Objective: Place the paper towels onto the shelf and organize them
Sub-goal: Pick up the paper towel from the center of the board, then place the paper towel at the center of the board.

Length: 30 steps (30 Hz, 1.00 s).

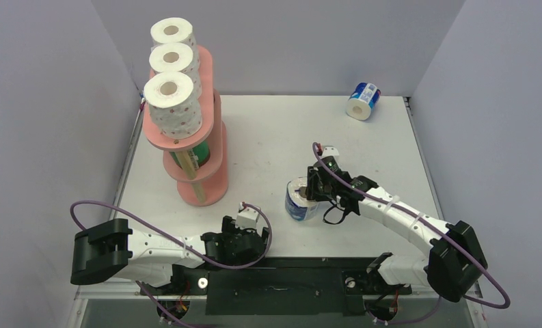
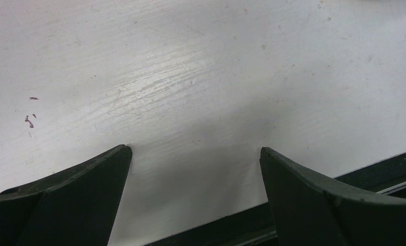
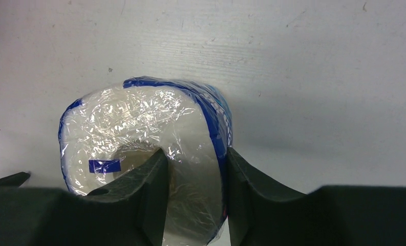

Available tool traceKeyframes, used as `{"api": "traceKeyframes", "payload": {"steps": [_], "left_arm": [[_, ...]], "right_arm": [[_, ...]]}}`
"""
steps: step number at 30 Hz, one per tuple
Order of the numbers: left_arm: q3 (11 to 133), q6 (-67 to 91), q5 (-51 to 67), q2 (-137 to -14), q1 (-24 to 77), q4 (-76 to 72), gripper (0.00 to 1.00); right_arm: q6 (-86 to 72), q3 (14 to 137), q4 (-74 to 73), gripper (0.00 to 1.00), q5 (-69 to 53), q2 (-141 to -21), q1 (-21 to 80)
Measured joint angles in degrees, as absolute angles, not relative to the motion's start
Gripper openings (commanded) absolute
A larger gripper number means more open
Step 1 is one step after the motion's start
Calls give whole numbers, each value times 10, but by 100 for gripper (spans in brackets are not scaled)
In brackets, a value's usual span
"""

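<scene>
With 3 dotted rolls [image 1: 174, 102] atop the shelf [image 1: 217, 183], 2 blue-wrapped rolls [image 1: 363, 100] wait right of it, the right gripper [image 3: 195, 154] pinching the nearer roll [image 3: 139, 118], the left gripper [image 2: 195, 148] wide.

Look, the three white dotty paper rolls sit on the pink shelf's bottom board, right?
Not the bottom. The three white red-dotted paper rolls sit on the top board of the salmon-pink three-tier shelf; the top external view shows it.

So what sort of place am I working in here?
Probably a robot test cell, not a home or shop: a white tabletop boxed in by plain pale walls, with staged props such as a salmon-pink three-tier shelf and a blue-white wrapped paper roll.
</scene>
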<state>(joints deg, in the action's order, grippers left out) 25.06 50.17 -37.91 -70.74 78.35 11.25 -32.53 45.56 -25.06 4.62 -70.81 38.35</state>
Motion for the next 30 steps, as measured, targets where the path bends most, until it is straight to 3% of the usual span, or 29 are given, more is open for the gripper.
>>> {"api": "traceKeyframes", "payload": {"steps": [13, 30], "left_arm": [[251, 506, -381, -707, 788, 116, 99], [257, 527, -408, -726, 821, 132, 100]], "right_arm": [[-324, 671, -249, 28, 62, -832, 378], [-316, 969, -228, 27, 31, -1126, 353]]}}
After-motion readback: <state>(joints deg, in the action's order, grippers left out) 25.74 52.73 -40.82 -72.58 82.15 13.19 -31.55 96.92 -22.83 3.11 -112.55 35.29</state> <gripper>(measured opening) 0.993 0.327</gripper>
